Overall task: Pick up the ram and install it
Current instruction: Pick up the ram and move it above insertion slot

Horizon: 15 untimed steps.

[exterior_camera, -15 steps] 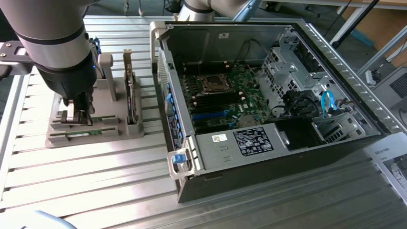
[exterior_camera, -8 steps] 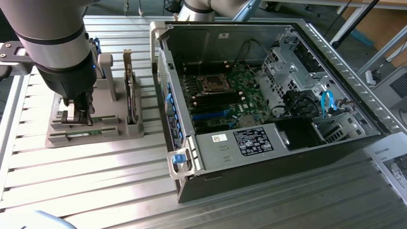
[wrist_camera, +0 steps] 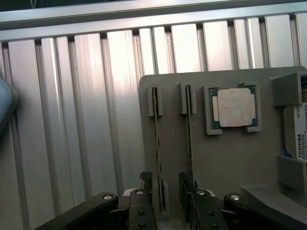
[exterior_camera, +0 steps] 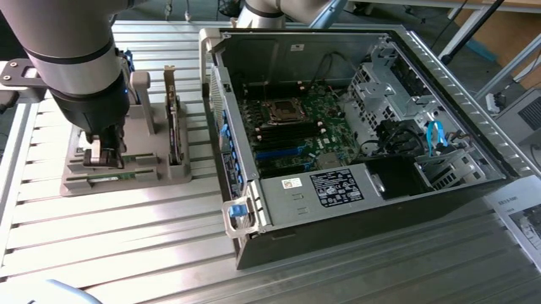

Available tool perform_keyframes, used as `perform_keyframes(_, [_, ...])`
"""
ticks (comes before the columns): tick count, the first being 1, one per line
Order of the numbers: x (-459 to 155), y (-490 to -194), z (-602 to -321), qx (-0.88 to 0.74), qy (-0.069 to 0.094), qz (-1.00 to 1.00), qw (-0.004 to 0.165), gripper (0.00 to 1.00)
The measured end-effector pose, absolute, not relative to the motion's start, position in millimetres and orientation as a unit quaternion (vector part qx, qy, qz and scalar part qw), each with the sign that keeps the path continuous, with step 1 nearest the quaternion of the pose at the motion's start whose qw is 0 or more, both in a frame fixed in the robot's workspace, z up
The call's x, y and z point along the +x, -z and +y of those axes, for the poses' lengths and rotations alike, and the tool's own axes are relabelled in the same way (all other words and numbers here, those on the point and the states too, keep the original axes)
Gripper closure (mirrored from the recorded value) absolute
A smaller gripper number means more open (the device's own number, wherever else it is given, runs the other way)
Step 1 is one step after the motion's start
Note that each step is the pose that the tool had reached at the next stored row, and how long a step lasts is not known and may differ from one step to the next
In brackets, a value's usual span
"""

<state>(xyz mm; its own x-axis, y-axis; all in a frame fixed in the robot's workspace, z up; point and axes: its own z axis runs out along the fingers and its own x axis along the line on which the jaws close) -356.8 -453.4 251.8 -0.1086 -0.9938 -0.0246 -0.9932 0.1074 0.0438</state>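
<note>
**Open gripper straddles one ram stick in the holder**

At the exterior view's left, a grey holder (exterior_camera: 76, 180) sits on the slatted aluminium table (exterior_camera: 127, 240), and the gripper (exterior_camera: 103, 157) is down over it. In the wrist view its jaws are partly open and hold nothing. The fingers (wrist_camera: 147, 191) stand on either side of the ram (wrist_camera: 158, 139), a thin green stick on edge in its slot. I cannot tell whether a pad touches it.

A second stick (wrist_camera: 189, 124) stands parallel just beside the first and runs straight toward the other finger. Farther along the holder lie the square processor chip (wrist_camera: 235, 108) and the hard drive (wrist_camera: 298, 129).

In the exterior view, an expansion card (exterior_camera: 175, 126) stands upright just right of the gripper. Right again is the open computer case (exterior_camera: 439, 82), with the motherboard (exterior_camera: 313, 126) and its memory slots (exterior_camera: 272, 134) inside.

Risks, as I judge them:
- **Off-centre grip:** the ram does not look centred between the jaws, so closing could shove it sideways or tilt it in its slot.
- **Neighbouring stick:** the finger nearest the second stick could snag it or clamp it too.
- **Hold near one end:** the fingers seem to sit toward one end of the ram, so it could swing or slip when lifted.
</note>
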Motion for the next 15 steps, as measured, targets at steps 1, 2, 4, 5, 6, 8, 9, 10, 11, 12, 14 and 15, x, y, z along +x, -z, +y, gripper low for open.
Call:
perform_keyframes(1, [-357, -251, -453, 0.668, 0.024, -0.744, 0.005, 0.64])
perform_keyframes(2, [-357, -250, -453, 0.668, 0.024, -0.744, 0.005, 0.64])
perform_keyframes(4, [-357, -248, -454, 0.668, 0.024, -0.744, 0.005, 0.64])
perform_keyframes(5, [-357, -247, -454, 0.668, 0.024, -0.744, 0.006, 0.64])
perform_keyframes(6, [-357, -246, -454, 0.668, 0.024, -0.744, 0.005, 0.64])
perform_keyframes(8, [-357, -244, -454, 0.668, 0.025, -0.744, 0.006, 0.64])
perform_keyframes(9, [-357, -243, -454, 0.668, 0.025, -0.744, 0.006, 0.64])
perform_keyframes(10, [-357, -242, -454, 0.668, 0.024, -0.744, 0.006, 0.64])
perform_keyframes(11, [-357, -241, -454, 0.668, 0.024, -0.744, 0.005, 0.64])
perform_keyframes(12, [-357, -240, -454, 0.668, 0.024, -0.744, 0.005, 0.64])
perform_keyframes(14, [-357, -238, -454, 0.668, 0.024, -0.744, 0.005, 0.64])
perform_keyframes(15, [-357, -237, -454, 0.668, 0.024, -0.744, 0.005, 0.64])
